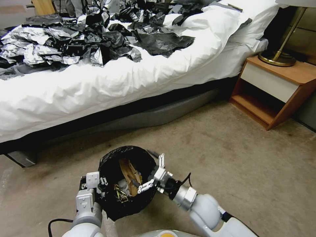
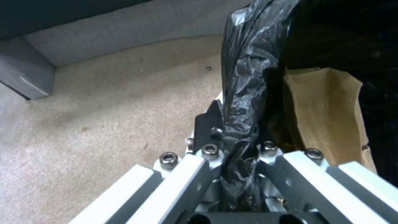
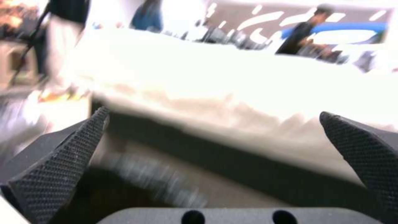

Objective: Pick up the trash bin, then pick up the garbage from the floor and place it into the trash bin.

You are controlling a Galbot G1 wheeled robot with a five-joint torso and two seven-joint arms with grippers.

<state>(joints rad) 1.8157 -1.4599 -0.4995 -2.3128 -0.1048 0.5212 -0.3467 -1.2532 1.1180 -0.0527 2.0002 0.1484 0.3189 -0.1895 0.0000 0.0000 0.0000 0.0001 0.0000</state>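
The trash bin (image 1: 112,158) hangs low in front of me, its black bag liner (image 2: 244,87) covering it. My left gripper (image 1: 98,187) is shut on the bin's rim, and the liner is pinched between its fingers (image 2: 207,152). Inside the bin lie a brown paper bag (image 1: 129,174) (image 2: 327,109) and a yellow snack wrapper (image 1: 120,194). My right gripper (image 1: 153,174) hovers open over the bin's right rim, its textured pads (image 3: 62,161) wide apart with nothing between them.
A bed (image 1: 98,89) with white bedding spans the back, strewn with black-and-silver foil sheets (image 1: 65,42). A wooden nightstand (image 1: 276,89) with a lamp base (image 1: 276,57) stands at the right. Bare beige carpet (image 1: 230,158) lies between bed and bin.
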